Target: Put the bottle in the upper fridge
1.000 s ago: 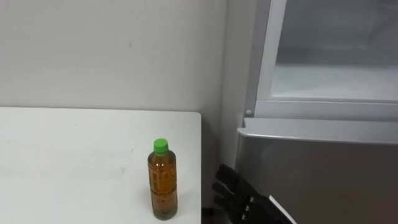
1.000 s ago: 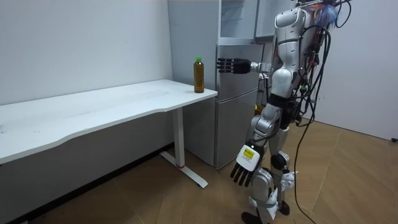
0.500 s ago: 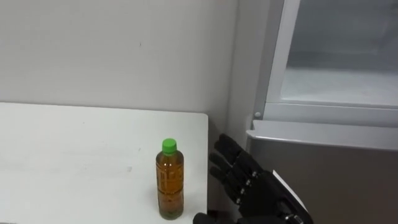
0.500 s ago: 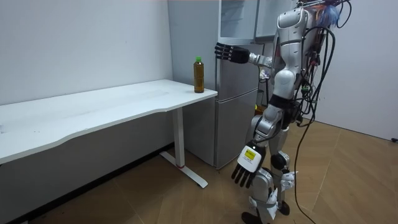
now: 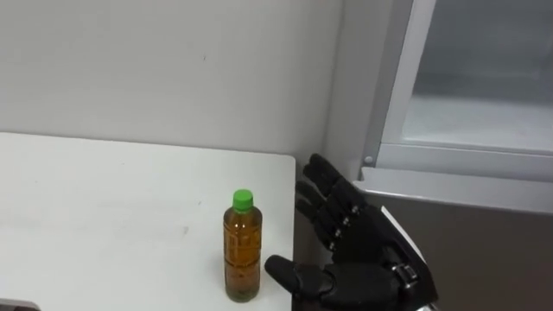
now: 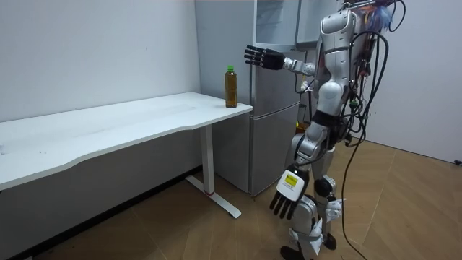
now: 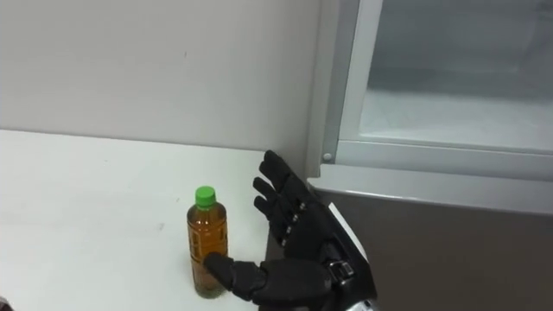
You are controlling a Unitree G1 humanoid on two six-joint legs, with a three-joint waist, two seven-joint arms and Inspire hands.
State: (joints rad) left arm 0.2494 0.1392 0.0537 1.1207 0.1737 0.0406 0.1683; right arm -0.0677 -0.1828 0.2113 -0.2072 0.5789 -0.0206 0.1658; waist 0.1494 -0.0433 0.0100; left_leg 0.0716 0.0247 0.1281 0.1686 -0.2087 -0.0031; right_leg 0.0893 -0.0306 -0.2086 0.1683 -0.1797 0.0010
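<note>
An amber bottle [image 5: 243, 246] with a green cap stands upright near the right end of the white table [image 5: 104, 199]. My right hand [image 5: 354, 250] is open just to the bottle's right, fingers straight and spread, thumb low near the bottle's base, touching nothing. In the room view that right hand [image 6: 260, 58] is raised at chest height in front of the fridge [image 6: 274, 115]. Hanging by my thigh, my left hand [image 6: 285, 198] is open. The upper fridge compartment [image 5: 475, 112] stands open, its shelf bare.
The fridge's grey lower door [image 5: 492, 242] lies directly right of the table's end, with a narrow gap between them. A plain wall [image 5: 173, 69] runs behind the table. I stand on the wooden floor in front of the fridge.
My right hand has risen and moved forward and left, closer to the bottle, with its thumb now beside the base. The bottle has not moved; the eye view shifted slightly.
</note>
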